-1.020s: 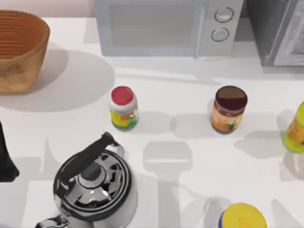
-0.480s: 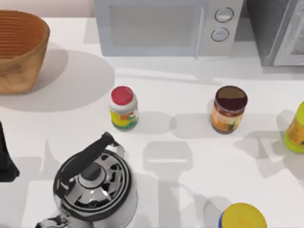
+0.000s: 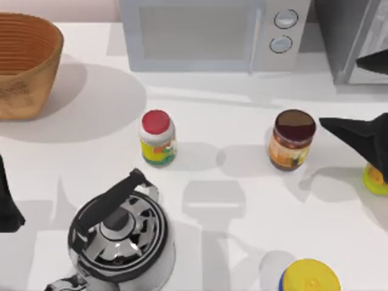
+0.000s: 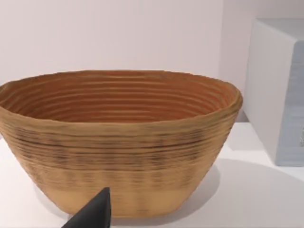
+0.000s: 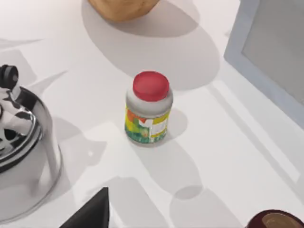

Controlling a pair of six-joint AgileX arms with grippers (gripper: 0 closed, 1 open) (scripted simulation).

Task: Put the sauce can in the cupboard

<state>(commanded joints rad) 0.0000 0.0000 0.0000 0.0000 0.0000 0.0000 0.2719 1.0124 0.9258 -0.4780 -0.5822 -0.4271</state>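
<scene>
Top view: the sauce can (image 3: 292,139) stands upright in front of the microwave (image 3: 212,33), free of any grip. The right gripper (image 3: 357,136) hovers just beside the can, probably lining up a grasp; whether its fingers are spread I cannot tell. The cupboard (image 3: 351,36) stands beside the microwave. The left arm (image 3: 7,203) is parked well away from the can.

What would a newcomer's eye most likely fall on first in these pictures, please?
Probably the shiny steel kettle at the table's front left, then the big woven basket in the back left corner. Next, the right gripper, a dark shape entering from the right edge, just right of the sauce can standing before the microwave.
</scene>
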